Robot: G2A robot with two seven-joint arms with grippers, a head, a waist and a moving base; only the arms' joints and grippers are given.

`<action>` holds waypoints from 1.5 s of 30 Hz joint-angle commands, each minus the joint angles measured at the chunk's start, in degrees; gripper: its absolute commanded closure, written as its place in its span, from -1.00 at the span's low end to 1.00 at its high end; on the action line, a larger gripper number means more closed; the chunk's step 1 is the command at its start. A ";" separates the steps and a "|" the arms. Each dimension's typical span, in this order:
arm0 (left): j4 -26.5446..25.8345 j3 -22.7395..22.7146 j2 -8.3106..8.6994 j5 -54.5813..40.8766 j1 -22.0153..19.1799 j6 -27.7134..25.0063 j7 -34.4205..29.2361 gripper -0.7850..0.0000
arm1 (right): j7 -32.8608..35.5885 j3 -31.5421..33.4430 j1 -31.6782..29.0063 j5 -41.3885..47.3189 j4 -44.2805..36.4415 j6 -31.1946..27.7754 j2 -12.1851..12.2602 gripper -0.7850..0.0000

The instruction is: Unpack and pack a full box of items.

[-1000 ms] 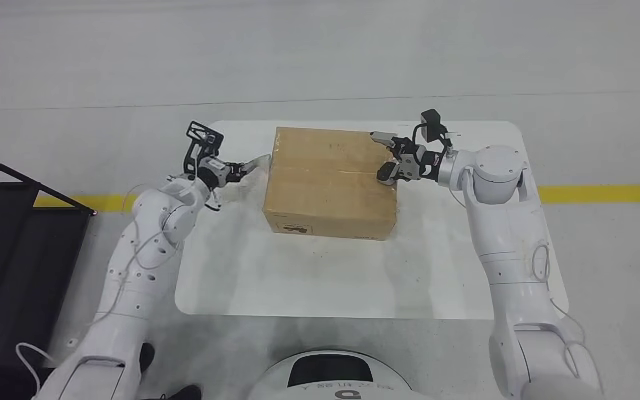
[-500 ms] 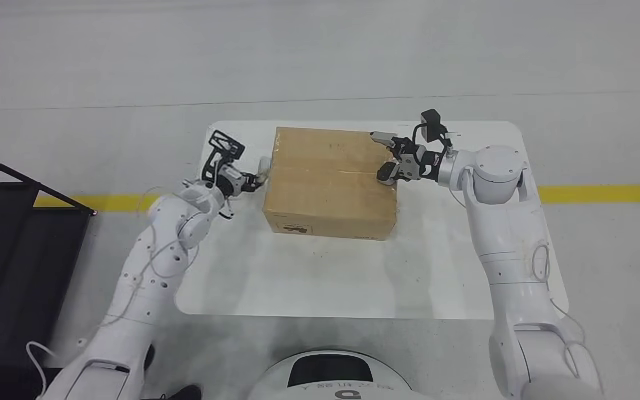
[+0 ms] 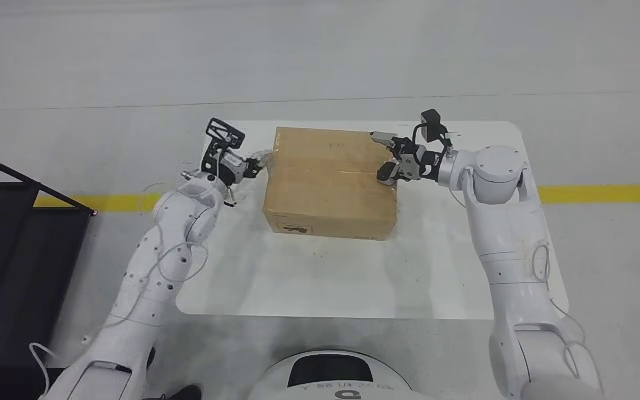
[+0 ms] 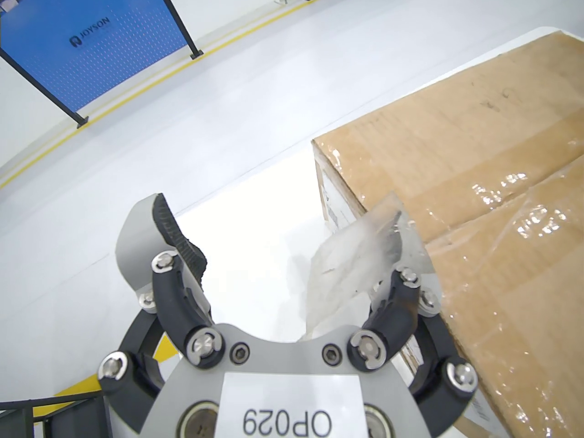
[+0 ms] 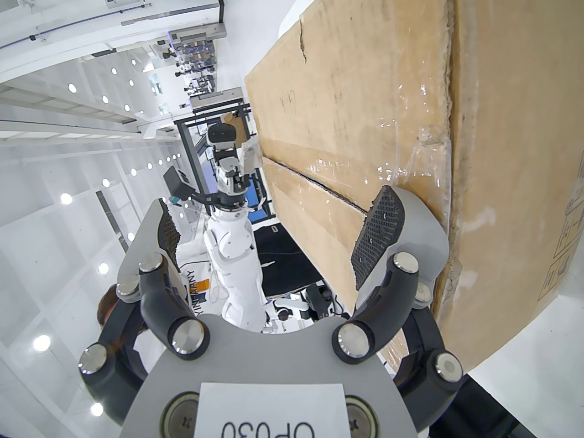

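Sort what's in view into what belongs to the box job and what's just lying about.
Job: cardboard box, tape along its top seam; clear tape strip clinging to one finger of the open left gripper; open right gripper at the box's top edge; table under the box.
Lying about: black rack on the floor; yellow floor line; blue panels.

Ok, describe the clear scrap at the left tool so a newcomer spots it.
On the white table sits a taped cardboard box. Beside its end facing the left tool, a crumpled scrap of clear tape sticks up against one finger of that open tool. Unlike the tape lying flat on the box, it is lifted and crinkled.
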 commanded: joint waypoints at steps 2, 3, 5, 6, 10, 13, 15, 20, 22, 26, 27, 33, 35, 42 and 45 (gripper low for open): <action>-1.23 0.76 -0.23 1.62 -0.36 2.26 -0.92 -1.00 | 0.00 0.00 0.00 0.00 0.00 0.00 0.00 -1.00; -1.57 1.14 -0.34 1.86 -0.53 2.64 -1.25 -1.00 | 0.00 0.00 0.00 0.00 0.00 0.00 0.00 -1.00; -2.34 1.92 -0.55 2.57 -0.94 3.43 -1.90 -1.00 | 0.00 0.00 0.00 0.00 0.00 0.00 0.00 -1.00; -2.81 2.35 -0.67 2.79 -1.15 3.70 -2.22 -1.00 | 0.00 0.00 0.00 0.00 0.00 0.00 0.00 -1.00; -5.06 3.97 -1.09 3.95 -2.06 4.37 -3.64 -1.00 | 0.00 0.00 0.00 0.00 0.00 0.00 0.00 -1.00; -7.13 5.30 -1.41 4.85 -2.64 4.62 -4.86 -1.00 | 0.00 0.00 0.00 0.00 0.00 0.00 0.00 -1.00; -8.59 6.30 -1.66 5.25 -2.97 4.75 -5.57 -1.00 | 0.00 0.00 0.00 0.00 0.00 0.00 0.00 -1.00; -14.02 8.70 -2.22 5.06 -2.84 3.92 -7.11 -1.00 | 0.00 0.00 0.00 0.00 0.00 0.00 0.00 -1.00; -17.56 9.18 -2.31 5.27 -2.43 3.54 -7.42 -1.00 | 0.00 0.00 0.00 0.00 0.00 0.00 0.00 -1.00; -25.69 9.18 -2.27 4.31 -1.44 0.87 -8.41 -1.00 | 0.00 0.00 0.00 0.00 0.00 0.00 0.00 -1.00; -27.76 9.08 -2.23 3.87 -1.00 0.15 -8.59 -1.00 | 0.00 0.00 0.00 0.00 0.00 0.00 0.00 -1.00; -35.94 5.82 -1.87 -7.38 1.97 -5.55 -11.74 -1.00 | 0.00 0.00 0.00 0.00 0.00 0.00 0.00 -1.00; -36.58 3.69 -1.69 -12.21 2.82 -6.89 -12.82 -1.00 | 0.00 0.00 0.00 0.00 0.00 0.00 0.00 -1.00; -36.52 -10.71 -0.19 -26.62 9.28 -11.85 -13.85 -1.00 | 0.00 0.00 0.00 0.00 0.00 0.00 0.00 -1.00; -35.22 -19.29 0.60 -27.81 14.34 -13.00 -12.51 -1.00 | 0.00 0.00 0.00 0.00 0.00 0.00 0.00 -1.00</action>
